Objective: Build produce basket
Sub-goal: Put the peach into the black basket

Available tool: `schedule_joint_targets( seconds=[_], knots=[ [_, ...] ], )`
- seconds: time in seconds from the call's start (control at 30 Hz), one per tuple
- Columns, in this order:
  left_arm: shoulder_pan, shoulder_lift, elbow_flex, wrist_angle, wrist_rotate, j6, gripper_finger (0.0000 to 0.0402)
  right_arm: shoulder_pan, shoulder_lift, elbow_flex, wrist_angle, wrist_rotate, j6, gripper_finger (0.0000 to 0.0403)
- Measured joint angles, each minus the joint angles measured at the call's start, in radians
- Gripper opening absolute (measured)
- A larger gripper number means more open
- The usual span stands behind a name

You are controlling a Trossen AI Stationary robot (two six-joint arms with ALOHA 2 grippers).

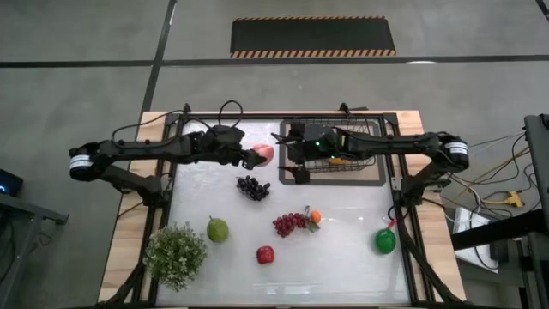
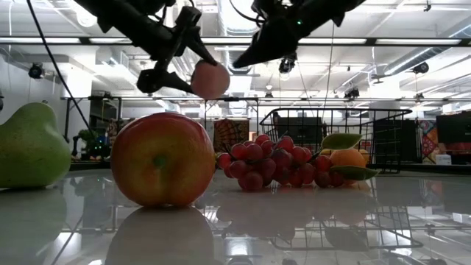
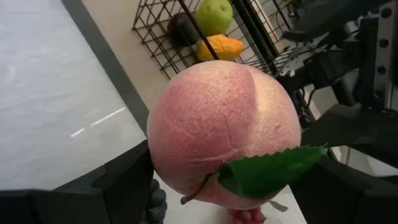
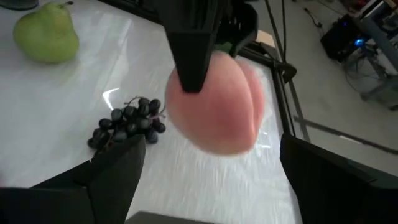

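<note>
Starting at the left: left gripper (image 1: 256, 156) clenching the pink peach (image 1: 264, 154), holding it lifted clear of the white table (image 1: 343, 257), near the far edge. Pinching across the fruit's sides, with 1 dark finger showing down over the peach in the right wrist view. Peach being roundish, offering no real long axis; stem and green leaf (image 3: 273, 171) pointing back toward the left wrist, the smooth rounded end facing away toward the right arm.

Moving right: right gripper (image 1: 290, 160) hanging just beside the peach, released, its 2 fingers (image 4: 112, 168) spreading wide with nothing between them. Facing the fruit head-on, so the peach is lying straight ahead of the open jaws and slightly above the dark grapes (image 4: 124, 124) on the table.

Further right: basket (image 1: 369, 137) sitting just behind the right gripper, already holding a mango (image 3: 219, 46) and a green apple (image 3: 213, 14).

Judging from this: looking like a hand-over, turning on the right jaws closing on the free sides of the peach, crosswise to the left fingers. Right arm being the nearer to the basket.
</note>
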Motion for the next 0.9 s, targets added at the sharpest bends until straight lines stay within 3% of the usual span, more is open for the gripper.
schedule_joint_targets(
  seconds=[0.3, 0.53, 0.73, 0.9],
  knots=[
    [-0.004, 0.029, -0.006, 0.085, 0.000, -0.021, 0.0310, 0.010, 0.052, 0.049, -0.011, -0.006, -0.017, 0.0352],
    [-0.015, 0.081, 0.000, 0.178, -0.005, 0.008, 0.0311, 0.010, 0.067, 0.062, -0.009, 0.102, 0.000, 0.0352],
    [-0.018, 0.087, -0.006, 0.214, 0.002, 0.011, 0.0311, 0.011, 0.067, 0.062, -0.018, 0.102, -0.007, 0.0351],
    [-0.021, 0.082, -0.005, 0.213, 0.003, 0.032, 0.0312, 0.011, 0.067, 0.062, -0.017, 0.104, -0.003, 0.0323]
  ],
)
